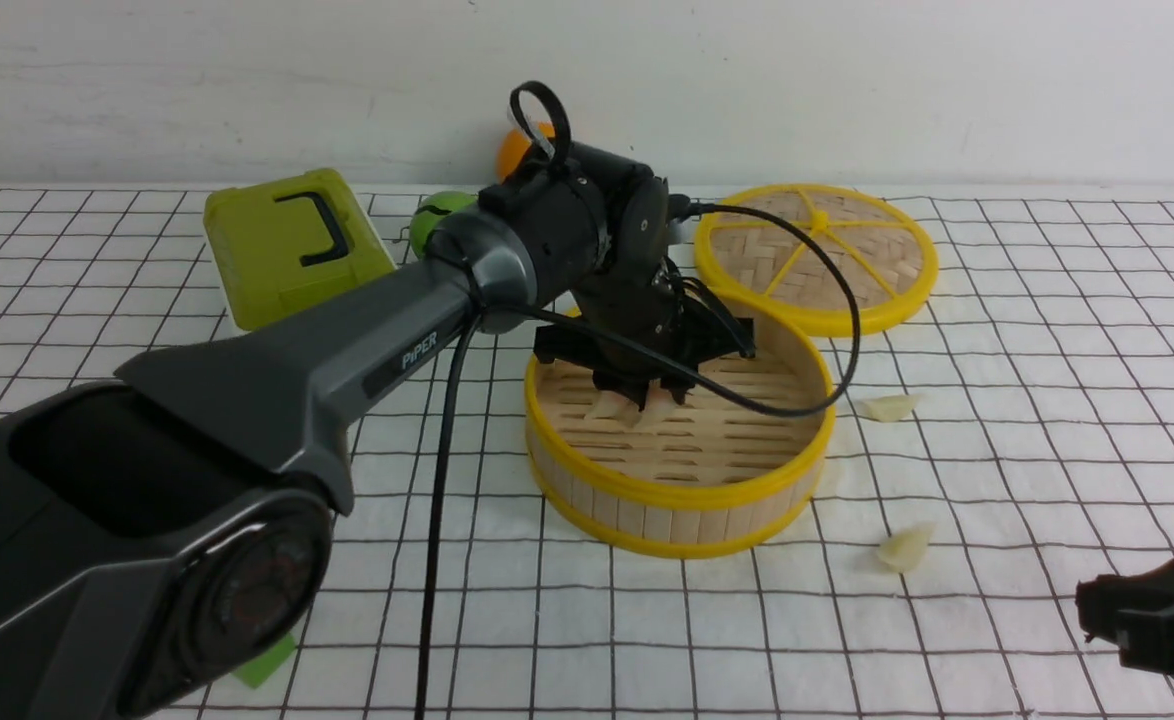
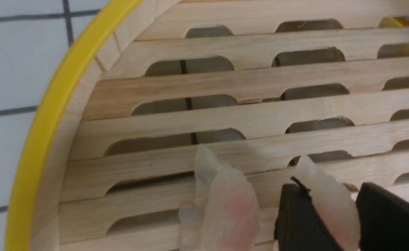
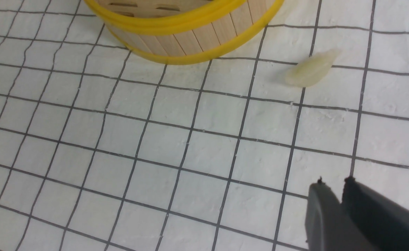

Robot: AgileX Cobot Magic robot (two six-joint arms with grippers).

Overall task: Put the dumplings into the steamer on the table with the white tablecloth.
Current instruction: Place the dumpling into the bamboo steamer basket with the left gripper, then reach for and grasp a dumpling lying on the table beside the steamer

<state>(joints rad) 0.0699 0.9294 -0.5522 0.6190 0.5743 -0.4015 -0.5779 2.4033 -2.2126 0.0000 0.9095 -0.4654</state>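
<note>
The steamer (image 1: 677, 490) stands mid-table on the white gridded tablecloth (image 1: 997, 450). My left gripper (image 1: 647, 395) reaches down inside it. In the left wrist view, this gripper (image 2: 330, 188) is opening around a pale pink dumpling (image 2: 330, 212) just above the slatted floor (image 2: 225, 115). A second pink dumpling (image 2: 225, 209) lies beside it. Two cream dumplings (image 1: 890, 406) (image 1: 905, 547) lie on the cloth right of the steamer. One cream dumpling (image 3: 310, 69) shows in the right wrist view near the steamer wall (image 3: 190, 42). My right gripper (image 1: 1097, 610) (image 3: 333, 181) is slightly open and empty at the front right.
The woven lid (image 1: 815, 255) lies flat behind the steamer on the right. A lime-green box (image 1: 287, 245) sits at back left, with a green object (image 1: 437, 215) and an orange one (image 1: 517, 145) behind my left arm. A green scrap (image 1: 267, 660) lies at the front left.
</note>
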